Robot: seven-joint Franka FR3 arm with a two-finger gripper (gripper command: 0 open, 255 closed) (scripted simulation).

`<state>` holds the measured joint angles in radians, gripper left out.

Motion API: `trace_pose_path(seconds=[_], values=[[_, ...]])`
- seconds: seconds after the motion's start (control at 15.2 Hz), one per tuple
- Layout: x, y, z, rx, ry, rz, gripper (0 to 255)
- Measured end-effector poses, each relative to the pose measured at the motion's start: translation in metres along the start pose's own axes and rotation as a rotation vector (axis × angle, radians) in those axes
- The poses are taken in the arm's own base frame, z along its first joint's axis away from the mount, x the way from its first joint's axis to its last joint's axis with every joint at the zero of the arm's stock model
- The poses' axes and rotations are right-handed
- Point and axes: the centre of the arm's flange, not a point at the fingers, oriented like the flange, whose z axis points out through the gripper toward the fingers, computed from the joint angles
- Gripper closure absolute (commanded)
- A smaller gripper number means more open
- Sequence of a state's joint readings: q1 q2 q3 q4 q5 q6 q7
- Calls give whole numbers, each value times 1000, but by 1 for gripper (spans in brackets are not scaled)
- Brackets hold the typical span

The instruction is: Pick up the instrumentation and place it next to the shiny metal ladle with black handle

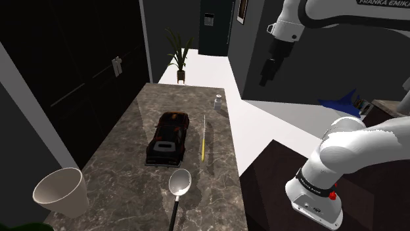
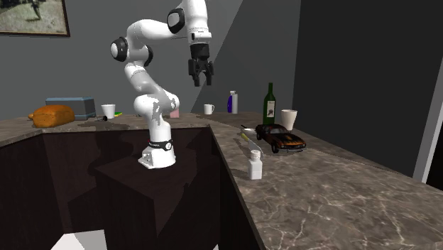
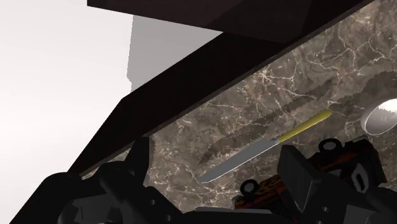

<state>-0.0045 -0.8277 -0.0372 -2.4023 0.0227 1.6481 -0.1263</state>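
Tool spread and empty, raised well above the marbled surface, yellow-handled instrument lying flat between dark toy car and surface edge, ladle near its handle end.

The white arm rises from its base, folds back at a dark-jointed elbow, then reaches forward at the top with the wrist turned downward. The black gripper hangs high in the air, pointing down. Its two fingers stand well apart, clasping nothing.
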Motion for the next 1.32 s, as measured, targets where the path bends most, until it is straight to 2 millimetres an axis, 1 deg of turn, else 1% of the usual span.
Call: trace_pose_path(seconds=[0.07,0.13,0.26,0.46,0.59,0.66,0.73,0.79,1.32], values=[[0,0,0,0,0,0,0],[6,3,5,-1,0,1,0],[19,8,20,-3,3,3,0],[47,21,39,-8,11,7,0],[60,26,58,-11,16,11,0],[70,30,65,-13,19,12,0],[80,38,73,-15,21,14,0],[86,40,81,-17,23,15,0],[163,74,147,-31,44,27,0]])
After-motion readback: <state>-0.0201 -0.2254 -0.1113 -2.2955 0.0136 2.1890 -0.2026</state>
